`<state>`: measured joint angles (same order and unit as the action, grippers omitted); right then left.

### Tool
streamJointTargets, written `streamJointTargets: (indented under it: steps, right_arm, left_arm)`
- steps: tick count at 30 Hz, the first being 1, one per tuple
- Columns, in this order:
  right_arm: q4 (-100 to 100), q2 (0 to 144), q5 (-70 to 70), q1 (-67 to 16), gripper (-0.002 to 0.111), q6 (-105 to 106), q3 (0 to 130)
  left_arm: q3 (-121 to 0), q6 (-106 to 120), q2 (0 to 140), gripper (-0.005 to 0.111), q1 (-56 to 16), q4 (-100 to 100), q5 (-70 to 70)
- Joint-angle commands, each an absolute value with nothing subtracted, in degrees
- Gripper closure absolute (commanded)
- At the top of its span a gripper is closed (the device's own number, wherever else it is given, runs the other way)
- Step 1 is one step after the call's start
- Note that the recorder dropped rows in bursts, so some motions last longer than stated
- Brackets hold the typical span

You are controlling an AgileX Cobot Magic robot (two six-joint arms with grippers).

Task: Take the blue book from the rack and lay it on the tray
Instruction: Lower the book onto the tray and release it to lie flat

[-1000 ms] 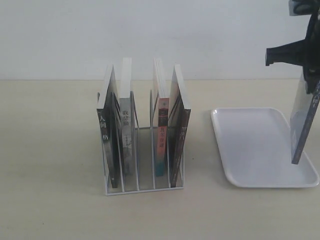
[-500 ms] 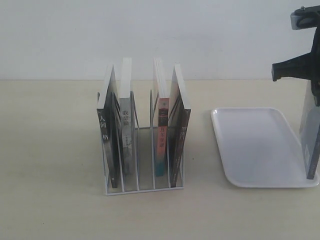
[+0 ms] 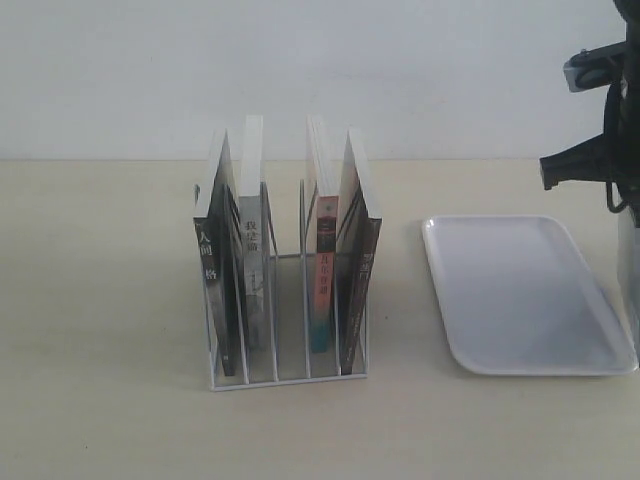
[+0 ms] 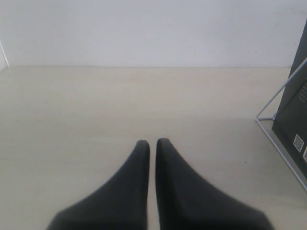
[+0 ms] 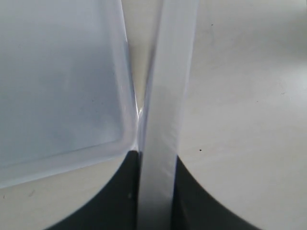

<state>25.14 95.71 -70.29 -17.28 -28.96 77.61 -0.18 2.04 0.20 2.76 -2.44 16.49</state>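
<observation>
My right gripper (image 5: 156,160) is shut on the blue book (image 5: 165,91), which shows only as a pale page edge standing upright between the two black fingers. The book hangs just past the right rim of the white tray (image 5: 57,72). In the exterior view the right arm (image 3: 600,160) is at the far right above the tray (image 3: 520,295), and only a faint sliver of the book (image 3: 632,290) shows at the frame's edge. The white wire rack (image 3: 285,375) stands left of the tray. My left gripper (image 4: 152,143) is shut and holds nothing, low over the table beside the rack (image 4: 280,91).
Several books stay upright in the rack: two black-spined ones (image 3: 212,290), a grey one (image 3: 252,270) and a red-and-teal one (image 3: 323,270). One slot in the rack's middle is vacant. A pale wall runs behind the table.
The right arm has carried the book to the right, from over the tray's right part to past its right rim. The book has nearly left the exterior view. The left gripper's movement cannot be judged.
</observation>
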Motion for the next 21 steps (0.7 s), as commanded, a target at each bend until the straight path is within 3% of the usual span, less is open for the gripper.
streamJointTargets:
  steps: [1, 6, 15, 21]
  right_arm:
    - [25.3, 96.2, -70.0, -17.2, 0.109, -29.5, 78.0]
    - [23.2, 96.6, -70.0, -17.2, 0.108, -29.5, 78.0]
    - [15.9, 96.6, -69.6, -17.2, 0.085, -27.4, 80.7]
    - [14.9, 96.6, -67.1, -17.2, 0.081, -26.8, 80.7]
  left_arm:
    - [0.0, 1.9, 0.0, 0.103, 2.8, -2.4, 16.3]
    - [0.0, 1.9, 0.0, 0.103, 2.8, -2.4, 16.3]
    - [0.0, 1.9, 0.0, 0.103, 2.8, -2.4, 16.3]
    - [0.0, 1.9, 0.0, 0.103, 2.8, -2.4, 16.3]
